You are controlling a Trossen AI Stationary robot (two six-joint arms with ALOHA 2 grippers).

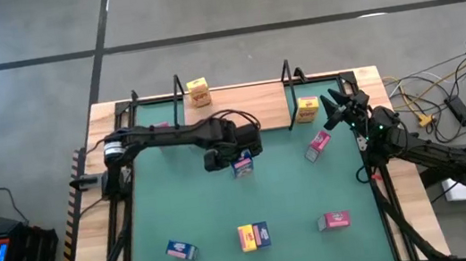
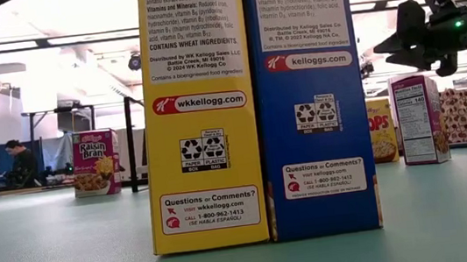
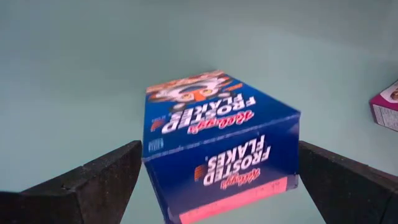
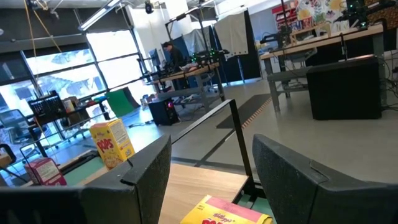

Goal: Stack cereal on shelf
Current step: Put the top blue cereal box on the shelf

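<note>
Progress early: one yellow box (image 1: pixel 198 92) on shelf (image 1: pixel 238 103), left hand (image 1: pixel 243 162) wide open around blue box (image 1: pixel 242 167), right hand (image 1: pixel 336 108) open, empty beside shelf, others below on mat (image 1: pixel 225 208).

Blue Frosted Flakes box (image 3: pixel 217 146) sits btwn the left gripper (image 3: pixel 221 180) fingers, w/ one dark finger (image 3: pixel 93 180) on either side and a small gap visible at each edge, so jaws are spread and not pressing it. Box is over the green mat (image 3: pixel 93 68); its print reads upside down. A pink box (image 3: pixel 385 106) shows partly at the frame edge, well apart.
</note>
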